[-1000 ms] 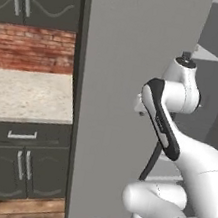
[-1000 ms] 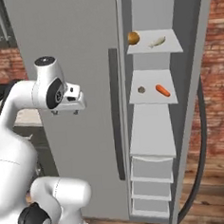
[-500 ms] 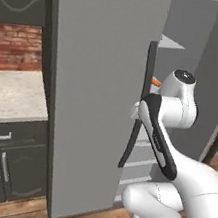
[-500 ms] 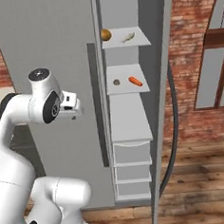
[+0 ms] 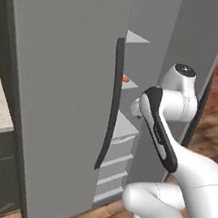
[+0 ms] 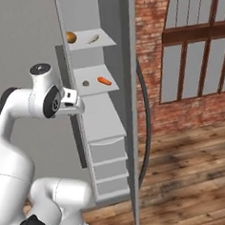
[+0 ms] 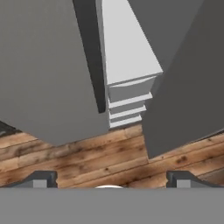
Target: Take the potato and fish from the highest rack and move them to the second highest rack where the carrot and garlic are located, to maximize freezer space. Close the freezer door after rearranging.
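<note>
The golden-brown potato (image 6: 70, 37) and the pale fish (image 6: 93, 39) lie on the highest rack (image 6: 104, 42). One board down, the second highest rack (image 6: 96, 89) carries the orange carrot (image 6: 104, 80) (image 5: 125, 78) and a small garlic (image 6: 85, 83). The freezer door (image 6: 132, 108) (image 5: 193, 44) stands swung open to the right, its curved dark handle (image 6: 144, 126) facing away from the shelves. My gripper (image 6: 75, 105) (image 7: 111, 181) hangs open and empty in front of the compartment, below the second rack, pointing down at the floor.
The twin grey door (image 5: 54, 86) (image 7: 43, 65) stays shut on the left, its dark handle (image 5: 112, 106) close to my arm. Several white drawers (image 6: 108, 157) (image 7: 127, 105) fill the freezer's lower part. Brick wall and windows (image 6: 195, 45) lie right, over wooden floor (image 7: 87, 153).
The whole picture has slid: the base has moved, so the open freezer now sits further left in the right base view. The arm keeps about the same pose; the gripper stays open.
</note>
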Controlling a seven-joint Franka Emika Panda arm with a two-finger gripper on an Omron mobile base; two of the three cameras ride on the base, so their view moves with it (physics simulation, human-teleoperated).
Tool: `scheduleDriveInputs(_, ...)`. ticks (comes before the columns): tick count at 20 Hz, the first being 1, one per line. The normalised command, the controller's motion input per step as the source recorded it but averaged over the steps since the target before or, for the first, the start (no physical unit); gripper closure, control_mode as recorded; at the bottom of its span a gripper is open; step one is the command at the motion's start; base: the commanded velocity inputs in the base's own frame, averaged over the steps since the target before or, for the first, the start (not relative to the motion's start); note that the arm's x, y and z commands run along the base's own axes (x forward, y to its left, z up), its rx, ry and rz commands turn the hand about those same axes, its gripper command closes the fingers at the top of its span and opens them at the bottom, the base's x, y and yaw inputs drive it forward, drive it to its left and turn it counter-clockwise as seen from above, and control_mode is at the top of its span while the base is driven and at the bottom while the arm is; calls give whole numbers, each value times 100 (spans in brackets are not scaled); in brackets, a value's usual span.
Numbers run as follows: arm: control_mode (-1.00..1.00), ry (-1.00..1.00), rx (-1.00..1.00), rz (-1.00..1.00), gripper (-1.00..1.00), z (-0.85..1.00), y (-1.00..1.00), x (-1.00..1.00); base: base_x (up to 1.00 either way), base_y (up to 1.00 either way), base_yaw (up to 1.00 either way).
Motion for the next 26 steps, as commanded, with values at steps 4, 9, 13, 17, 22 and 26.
scheduleDriveInputs(4,100,0,0,0,-100,0,0,0,39,-12,-25)
scheduleDriveInputs(9,100,0,0,0,-100,0,0,0,58,-1,-10)
scheduleDriveInputs(13,100,0,0,0,-100,0,0,0,60,-5,-1)
scheduleDriveInputs(17,100,0,0,0,-100,0,0,0,46,-18,0)
scheduleDriveInputs(22,100,0,0,0,-100,0,0,0,34,-29,0)
scheduleDriveInputs(26,100,0,0,0,-100,0,0,0,39,-18,0)
